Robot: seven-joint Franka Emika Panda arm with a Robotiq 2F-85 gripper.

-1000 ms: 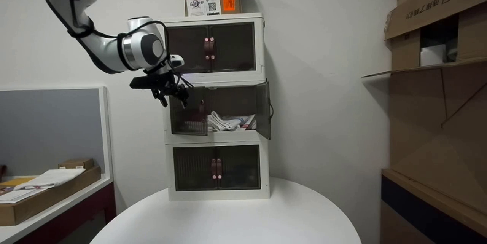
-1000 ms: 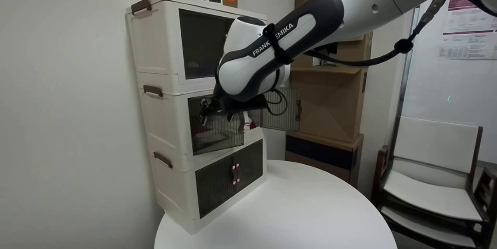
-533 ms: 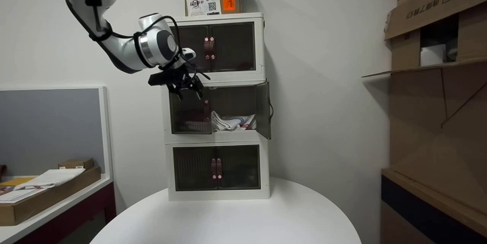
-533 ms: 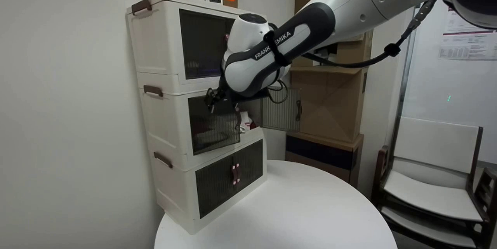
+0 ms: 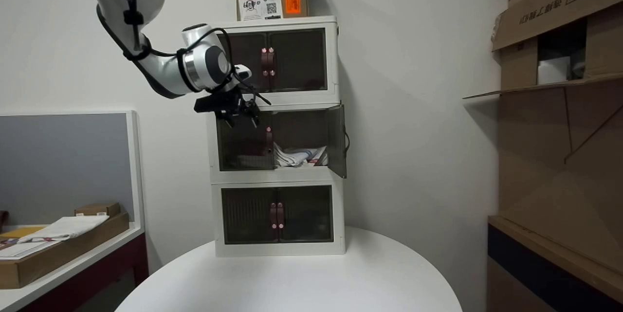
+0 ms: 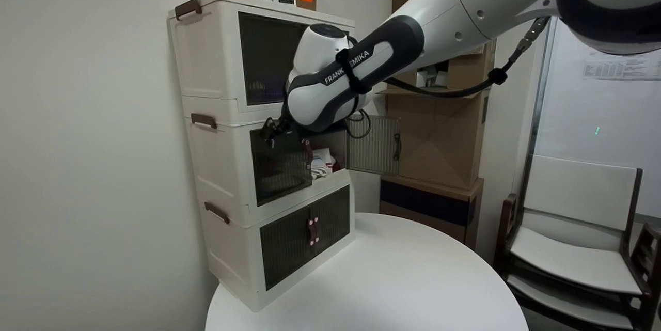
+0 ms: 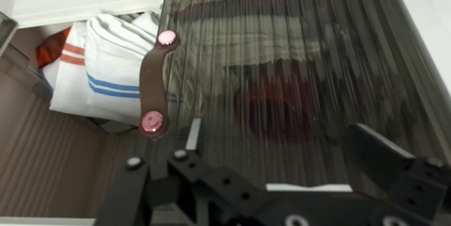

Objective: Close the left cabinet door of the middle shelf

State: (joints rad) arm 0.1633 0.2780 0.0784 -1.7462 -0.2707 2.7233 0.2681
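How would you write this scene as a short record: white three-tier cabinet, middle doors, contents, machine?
Setting: three-tier white cabinet on a round white table
Tier: white box-shaped middle shelf
Left side: dark, ribbed, see-through left cabinet door with brown handle, almost or fully shut
Right side: matching right cabinet door, swung wide open
Seen inside: white fabric with red and blue stripes
Machine: black two-fingered gripper, open, in front of the left cabinet door; contact unclear

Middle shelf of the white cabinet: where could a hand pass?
Free: above the folded white striped cloths, between the dark ribbed left door and the open ribbed right door. Crowded: at the left door, where the black gripper hangs.
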